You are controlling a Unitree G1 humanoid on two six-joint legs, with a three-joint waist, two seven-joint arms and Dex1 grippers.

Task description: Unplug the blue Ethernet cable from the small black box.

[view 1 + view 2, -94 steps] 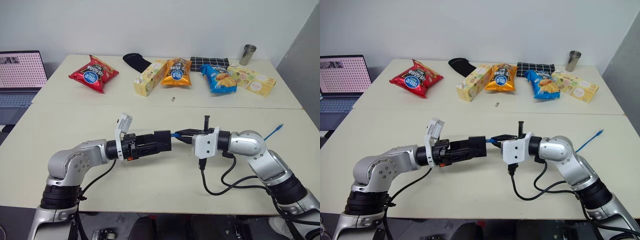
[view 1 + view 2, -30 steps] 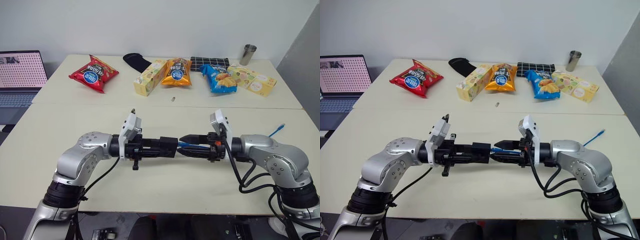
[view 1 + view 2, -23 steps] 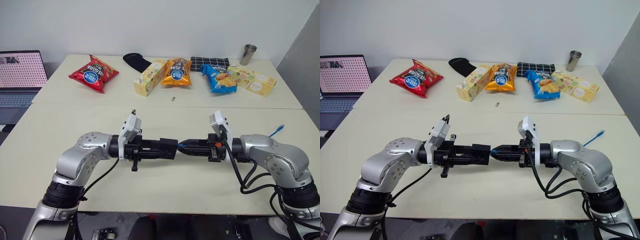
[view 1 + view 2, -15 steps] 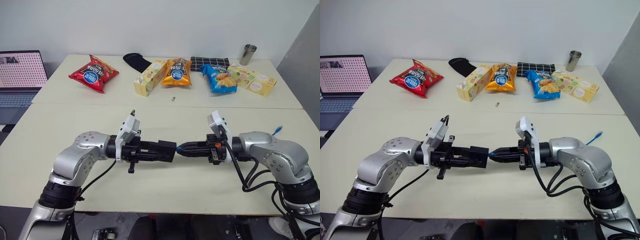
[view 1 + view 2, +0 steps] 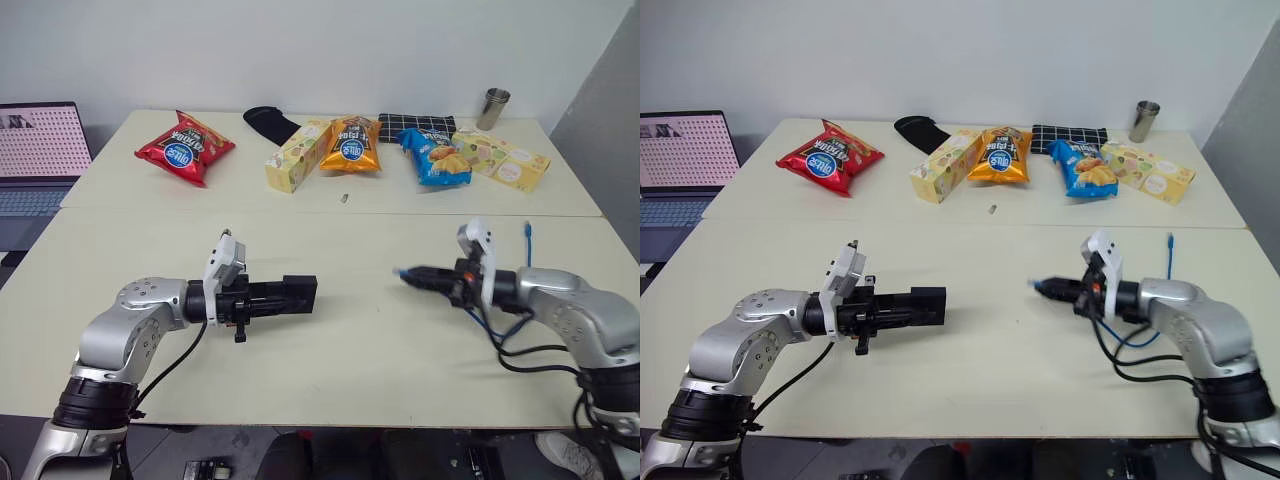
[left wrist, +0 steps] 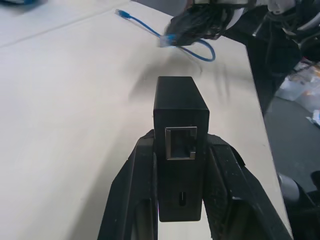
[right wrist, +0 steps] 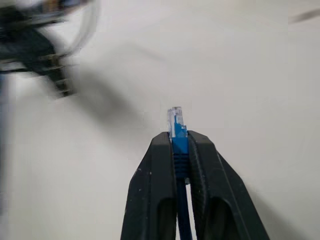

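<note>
Your left gripper (image 6: 180, 200) pinches the small black box (image 6: 180, 130) between its 2 fingers, its empty port facing out. Your right gripper (image 7: 179, 145) is pressed on the blue Ethernet cable (image 7: 176, 131) just behind its plug, well apart to the right of the box, with bare table (image 5: 350, 340) between them. The cable's other end rises by the right forearm. Along the table's far side lie snack bags (image 5: 352, 145), cartons and a metal cup (image 5: 491, 108); a laptop (image 5: 40, 150) sits far left.

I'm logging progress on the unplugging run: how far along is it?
Done: the blue Ethernet cable is out, and the small black box's port is empty. In hand: the left gripper clamps the box, the right gripper pinches the plug, with the two apart. Nothing is left except perhaps setting them down.
</note>
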